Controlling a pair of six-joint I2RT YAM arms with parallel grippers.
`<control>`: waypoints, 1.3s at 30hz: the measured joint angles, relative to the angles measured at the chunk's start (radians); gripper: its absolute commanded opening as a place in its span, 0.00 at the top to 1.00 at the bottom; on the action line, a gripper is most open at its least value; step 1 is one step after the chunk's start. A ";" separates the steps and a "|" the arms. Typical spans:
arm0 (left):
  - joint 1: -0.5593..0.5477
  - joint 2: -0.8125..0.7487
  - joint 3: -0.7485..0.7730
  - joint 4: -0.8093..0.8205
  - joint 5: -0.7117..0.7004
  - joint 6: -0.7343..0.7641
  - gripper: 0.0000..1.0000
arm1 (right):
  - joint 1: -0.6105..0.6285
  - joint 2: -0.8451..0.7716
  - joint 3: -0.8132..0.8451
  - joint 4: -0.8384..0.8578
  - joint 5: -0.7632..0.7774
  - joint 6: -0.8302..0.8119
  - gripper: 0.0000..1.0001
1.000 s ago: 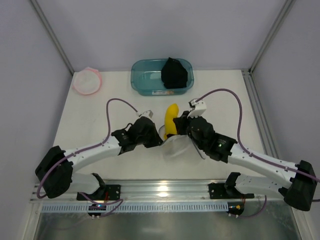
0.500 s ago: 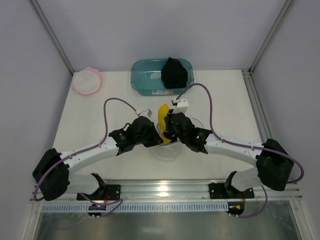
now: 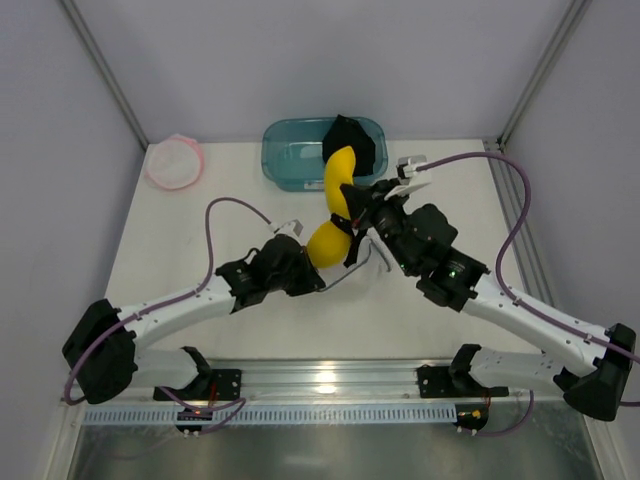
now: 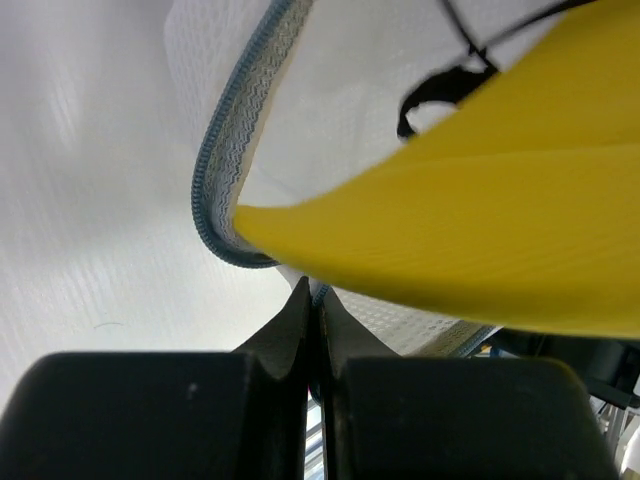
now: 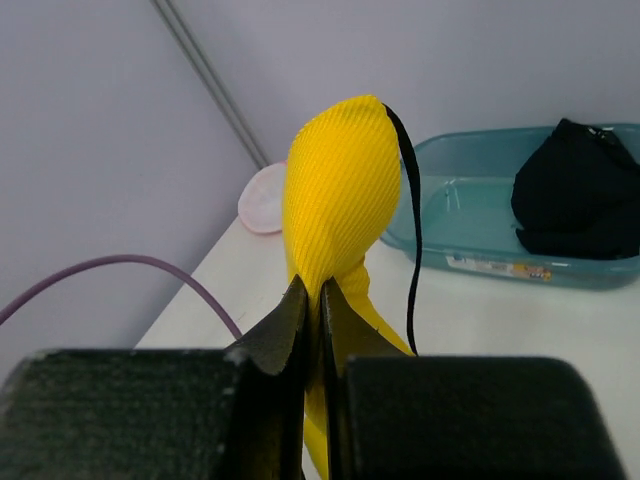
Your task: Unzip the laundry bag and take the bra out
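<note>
Pinching the yellow bra [image 3: 338, 185] in the clenched right gripper [image 5: 312, 300], raised above the white table [image 3: 170, 240], lower end at the laundry bag [image 4: 330, 100]. Clamping that bag's grey-blue rim in the clenched left gripper [image 4: 312, 300]. Beyond: teal tub [image 3: 275, 165] at the far edge, pink-rimmed mesh bag [image 3: 173, 163] far-left, grey walls close; open tabletop either side.
</note>
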 measured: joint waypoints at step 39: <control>0.000 -0.197 -0.138 -0.005 0.037 -0.042 1.00 | -0.474 1.229 1.335 -0.145 -0.259 -0.075 0.96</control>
